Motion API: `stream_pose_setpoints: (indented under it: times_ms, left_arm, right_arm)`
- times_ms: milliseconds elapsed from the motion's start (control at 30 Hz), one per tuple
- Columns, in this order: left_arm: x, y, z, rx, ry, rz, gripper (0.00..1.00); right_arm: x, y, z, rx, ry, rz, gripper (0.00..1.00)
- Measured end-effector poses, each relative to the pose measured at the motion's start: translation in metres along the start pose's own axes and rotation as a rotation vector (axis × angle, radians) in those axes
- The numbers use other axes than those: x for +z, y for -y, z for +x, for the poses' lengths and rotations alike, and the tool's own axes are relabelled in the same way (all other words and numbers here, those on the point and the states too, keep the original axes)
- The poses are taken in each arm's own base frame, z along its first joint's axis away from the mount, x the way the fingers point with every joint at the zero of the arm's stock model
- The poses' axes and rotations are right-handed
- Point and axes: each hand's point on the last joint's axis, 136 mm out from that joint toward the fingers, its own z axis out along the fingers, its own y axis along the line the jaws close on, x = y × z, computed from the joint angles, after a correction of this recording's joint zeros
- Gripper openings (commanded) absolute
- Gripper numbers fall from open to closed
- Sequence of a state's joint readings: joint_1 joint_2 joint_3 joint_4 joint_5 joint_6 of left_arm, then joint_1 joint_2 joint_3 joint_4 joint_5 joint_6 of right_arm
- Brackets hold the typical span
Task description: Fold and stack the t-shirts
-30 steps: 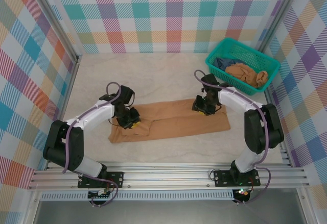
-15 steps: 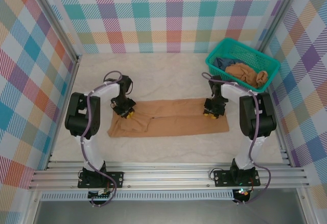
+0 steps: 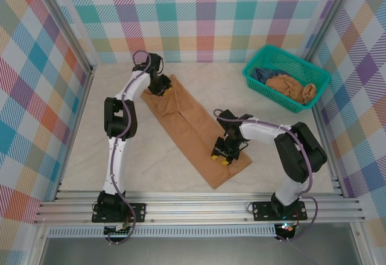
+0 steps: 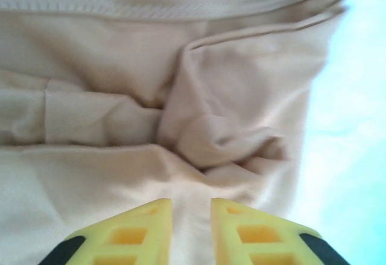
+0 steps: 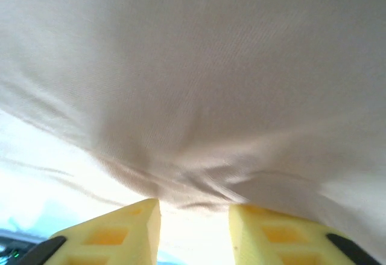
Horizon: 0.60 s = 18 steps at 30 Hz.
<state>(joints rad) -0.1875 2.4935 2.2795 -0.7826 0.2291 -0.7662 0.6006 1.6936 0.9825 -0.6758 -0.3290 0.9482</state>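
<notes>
A tan t-shirt, folded into a long strip, lies slanted on the table from far left to near right. My left gripper is at its far end. In the left wrist view its yellow fingers stand close together with the bunched tan cloth filling the gap. My right gripper sits over the middle of the strip's width near its near end. In the right wrist view its fingers stand apart; the cloth's edge crosses just past their tips, with pale table showing between them. No print shows.
A teal mesh basket stands at the back right against the checked wall, holding another crumpled tan shirt and some dark blue cloth. Metal rails run along the near edge, behind the arm bases.
The shirt has swung from lying crosswise to slanting. My left gripper carried its end to the far left; my right gripper moved nearer and to the left with the other end.
</notes>
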Motion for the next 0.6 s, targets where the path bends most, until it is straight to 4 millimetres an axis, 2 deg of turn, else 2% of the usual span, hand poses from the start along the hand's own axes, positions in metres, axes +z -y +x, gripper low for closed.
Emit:
stream_pose_setpoints:
  times_ms: [67, 133, 233, 333, 433, 600]
  left_arm:
    - [-0.016, 0.014, -0.005, 0.01, 0.022, 0.037, 0.27]
    - [-0.034, 0.017, -0.003, 0.013, 0.033, 0.044, 0.24]
    - [-0.068, -0.002, 0.02, -0.022, 0.027, 0.014, 0.21]
    - [-0.092, -0.031, 0.051, -0.089, -0.003, -0.023, 0.2]
    - [-0.086, -0.056, 0.071, -0.177, -0.032, -0.058, 0.19]
    - [-0.039, -0.09, 0.089, -0.293, -0.087, -0.139, 0.19]
  right_arm:
    - [-0.019, -0.016, -0.007, -0.005, 0.04, -0.047, 0.41]
    - [-0.042, -0.037, -0.02, -0.035, 0.099, -0.102, 0.4]
    - [-0.074, -0.066, -0.046, -0.107, 0.196, -0.18, 0.38]
    - [-0.085, -0.091, -0.076, -0.201, 0.254, -0.202, 0.36]
    - [-0.072, -0.117, -0.108, -0.291, 0.267, -0.208, 0.36]
    - [-0.035, -0.143, -0.143, -0.362, 0.227, -0.203, 0.35]
